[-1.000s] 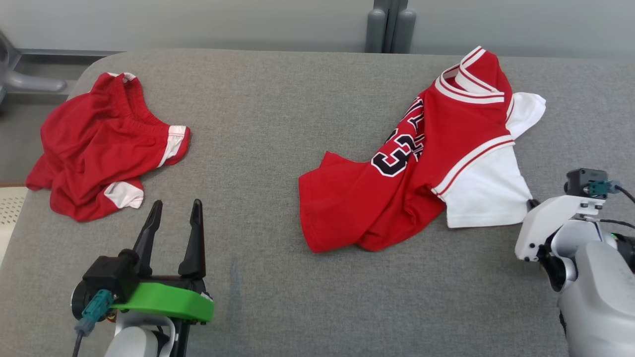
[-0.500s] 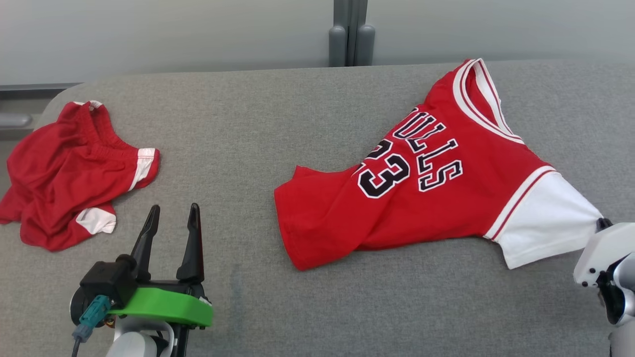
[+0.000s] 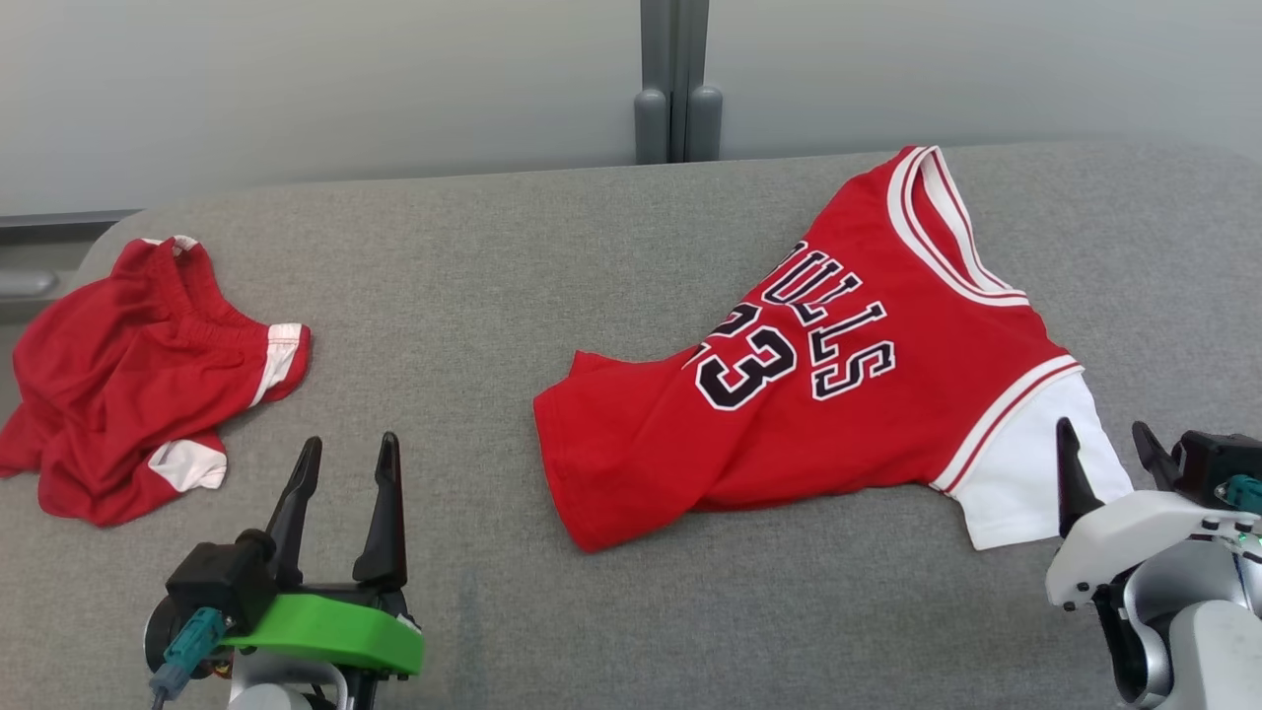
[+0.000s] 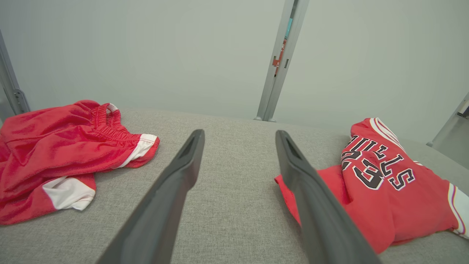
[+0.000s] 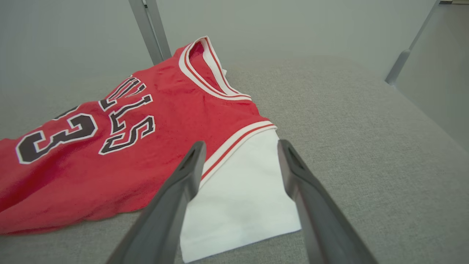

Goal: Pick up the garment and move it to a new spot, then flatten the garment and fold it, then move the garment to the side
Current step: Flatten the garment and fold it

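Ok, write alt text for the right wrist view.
The right gripper holds its two long dark fingers open, framing the white sleeve of a red basketball jersey with black lettering. The jersey lies spread on a grey fabric-covered surface, with a grey metal post behind it.

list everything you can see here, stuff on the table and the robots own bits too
jersey: one, red with a white sleeve and black lettering, spread on the table's right half
shorts: one pair, red with white trim, crumpled near the table's left edge
table: one, grey fabric top, under both garments
post: one, grey, upright behind the table's far edge
left gripper: one, dark jaws open, green mount, lower left over bare table
right gripper: one, dark jaws open, white mount, lower right by the white sleeve
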Robot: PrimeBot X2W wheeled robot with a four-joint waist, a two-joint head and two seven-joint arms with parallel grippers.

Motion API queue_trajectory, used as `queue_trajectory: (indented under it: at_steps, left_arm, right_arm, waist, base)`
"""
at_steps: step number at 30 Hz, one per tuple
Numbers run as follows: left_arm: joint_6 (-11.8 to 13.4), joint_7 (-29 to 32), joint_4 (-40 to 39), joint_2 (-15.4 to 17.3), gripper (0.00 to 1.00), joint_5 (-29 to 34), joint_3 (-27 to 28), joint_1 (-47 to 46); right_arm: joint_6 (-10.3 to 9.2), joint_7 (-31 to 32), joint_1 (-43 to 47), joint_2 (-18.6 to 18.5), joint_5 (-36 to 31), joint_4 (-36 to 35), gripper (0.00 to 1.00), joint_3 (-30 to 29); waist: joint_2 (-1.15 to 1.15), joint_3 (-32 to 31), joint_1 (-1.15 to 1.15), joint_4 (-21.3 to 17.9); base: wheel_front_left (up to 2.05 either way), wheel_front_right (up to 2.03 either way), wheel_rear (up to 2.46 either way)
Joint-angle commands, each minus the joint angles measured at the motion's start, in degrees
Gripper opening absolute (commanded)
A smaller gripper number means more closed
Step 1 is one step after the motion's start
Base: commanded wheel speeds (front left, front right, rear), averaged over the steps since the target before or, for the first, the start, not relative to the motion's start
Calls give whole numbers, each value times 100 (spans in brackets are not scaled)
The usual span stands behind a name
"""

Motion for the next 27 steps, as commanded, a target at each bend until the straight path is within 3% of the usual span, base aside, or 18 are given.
queue_trajectory:
  at_steps: [1, 10, 27]
  left_arm:
    - [15, -1, 11, 73, 100, -29, 33, 111]
    - [106, -2, 1, 86, 100, -56, 47, 363]
    - [112, 144, 325, 81, 100, -115, -60, 208]
  right_arm:
    - [-10, -246, 150, -10, 62, -171, 100, 193]
    - [-10, -1209, 707, -183, 116, -919, 100, 1154]
    - [-10, -933, 921, -146, 416, -1138, 100, 1369]
  waist:
    - [0, -89, 0, -18]
    - [0, -298, 0, -25]
    - [0, -315, 0, 25]
  base:
    - [0, 0, 0]
    - [0, 0, 0]
    - [0, 0, 0]
